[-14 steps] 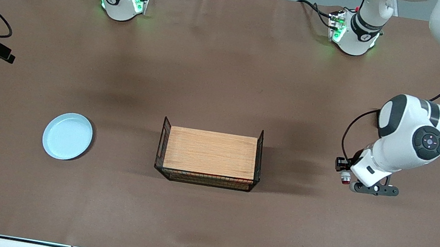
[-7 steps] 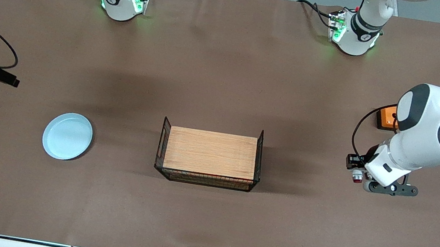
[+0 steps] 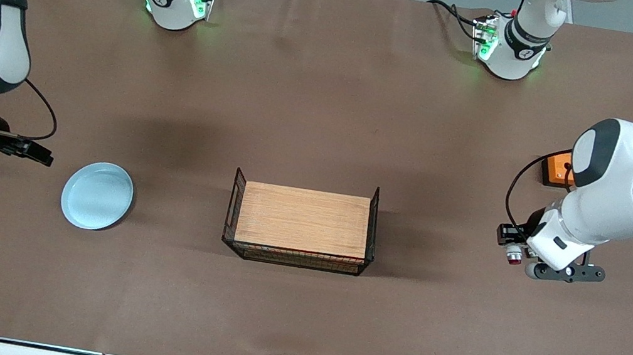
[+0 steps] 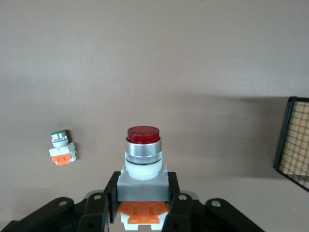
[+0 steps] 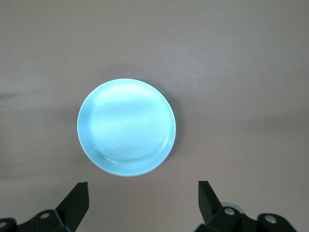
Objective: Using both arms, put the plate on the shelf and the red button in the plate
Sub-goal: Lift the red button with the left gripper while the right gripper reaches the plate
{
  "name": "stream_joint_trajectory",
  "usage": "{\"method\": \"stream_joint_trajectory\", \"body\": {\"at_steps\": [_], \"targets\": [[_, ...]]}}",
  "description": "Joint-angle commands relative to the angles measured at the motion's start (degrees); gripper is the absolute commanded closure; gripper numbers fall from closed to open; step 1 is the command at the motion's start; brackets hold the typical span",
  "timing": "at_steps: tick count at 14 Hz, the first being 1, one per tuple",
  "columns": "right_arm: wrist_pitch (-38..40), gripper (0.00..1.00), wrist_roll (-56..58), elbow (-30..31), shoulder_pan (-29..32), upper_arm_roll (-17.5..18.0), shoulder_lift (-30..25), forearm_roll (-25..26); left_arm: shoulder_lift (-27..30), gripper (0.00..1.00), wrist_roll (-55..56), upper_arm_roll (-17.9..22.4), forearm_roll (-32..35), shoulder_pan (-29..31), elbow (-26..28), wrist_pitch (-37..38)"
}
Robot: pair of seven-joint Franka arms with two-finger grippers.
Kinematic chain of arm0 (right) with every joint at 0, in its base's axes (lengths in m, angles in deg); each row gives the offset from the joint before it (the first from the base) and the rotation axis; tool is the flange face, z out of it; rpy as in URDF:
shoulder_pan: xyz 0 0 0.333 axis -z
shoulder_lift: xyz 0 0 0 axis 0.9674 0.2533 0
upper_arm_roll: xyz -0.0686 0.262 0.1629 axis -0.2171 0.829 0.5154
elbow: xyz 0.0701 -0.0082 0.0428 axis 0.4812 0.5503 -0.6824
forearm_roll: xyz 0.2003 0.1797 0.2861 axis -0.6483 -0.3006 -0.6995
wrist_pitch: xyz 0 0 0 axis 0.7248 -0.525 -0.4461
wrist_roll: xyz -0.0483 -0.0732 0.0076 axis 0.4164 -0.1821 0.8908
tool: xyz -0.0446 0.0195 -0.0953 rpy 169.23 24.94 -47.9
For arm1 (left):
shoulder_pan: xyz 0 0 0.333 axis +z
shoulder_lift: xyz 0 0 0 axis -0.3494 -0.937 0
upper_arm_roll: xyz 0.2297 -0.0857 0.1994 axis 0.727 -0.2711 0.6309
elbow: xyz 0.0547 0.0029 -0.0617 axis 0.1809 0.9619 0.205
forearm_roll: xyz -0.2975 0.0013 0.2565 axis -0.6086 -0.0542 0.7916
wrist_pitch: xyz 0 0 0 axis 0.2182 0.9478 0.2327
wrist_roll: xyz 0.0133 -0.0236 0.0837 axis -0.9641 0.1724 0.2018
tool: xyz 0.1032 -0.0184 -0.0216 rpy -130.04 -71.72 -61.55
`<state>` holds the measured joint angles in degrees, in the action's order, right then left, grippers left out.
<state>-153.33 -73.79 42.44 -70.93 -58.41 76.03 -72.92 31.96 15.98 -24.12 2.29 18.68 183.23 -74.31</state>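
The pale blue plate [image 3: 97, 195] [image 5: 126, 126] lies flat on the brown table toward the right arm's end. My right gripper [image 3: 37, 154] [image 5: 142, 195] hangs over the bare table just beside the plate, open, with nothing between its fingers [image 5: 77, 200]. My left gripper [image 3: 511, 241] [image 4: 143, 193] is shut on the red button [image 3: 512, 254] [image 4: 143, 154], gripping its grey-white body, the dark red tip pointing away from the wrist. It is over bare table between the basket and the left arm's end.
A black wire basket [image 3: 234, 206] [image 4: 289, 140] with a wooden board on top stands mid-table. An orange box [image 3: 554, 169] shows partly under the left arm. A small green-tipped button part [image 4: 62, 147] lies on the table near the left gripper.
The right arm has swung in from the table's edge toward the plate. The left gripper lifted the red button a little higher, uncovering the orange box, then held still.
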Motion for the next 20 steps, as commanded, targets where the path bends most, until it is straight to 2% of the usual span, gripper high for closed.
{"method": "stream_joint_trajectory", "body": {"at_steps": [1,4,10,14,17,18,20], "targets": [[-5.4,0.0,7.9,0.6,3.2,0.6,4.3,-5.0,0.3,0.65,1.6,0.0,-1.3,-0.3,-1.6,1.2],[-11.5,0.0,11.2,0.6,4.8,0.6,8.8,-5.2,0.3,0.66,4.7,0.1,-2.1,-0.3,-1.7,1.2],[-19.1,0.0,11.3,0.4,4.5,1.3,15.8,-6.1,0.2,0.66,7.2,0.1,-2.1,-0.3,-2.1,1.2],[-21.2,0.0,11.2,0.0,4.7,2.6,18.1,-7.2,0.0,0.66,15.3,0.1,-2.1,-0.2,-2.1,1.2],[-21.3,0.0,11.3,-0.3,4.7,2.6,19.4,-8.0,-0.1,0.66,16.3,0.1,-2.2,-0.1,-2.1,1.2],[-21.2,0.01,11.3,-0.5,4.7,2.6,19.5,-7.9,-0.2,0.66,16.5,0.1,-2.2,-0.1,-2.2,1.1],[-21.3,0.11,12.3,-0.6,4.6,2.6,19.9,-7.9,-0.2,0.66,17.6,0.1,-2.2,-0.2,-2.3,0.8]]}}
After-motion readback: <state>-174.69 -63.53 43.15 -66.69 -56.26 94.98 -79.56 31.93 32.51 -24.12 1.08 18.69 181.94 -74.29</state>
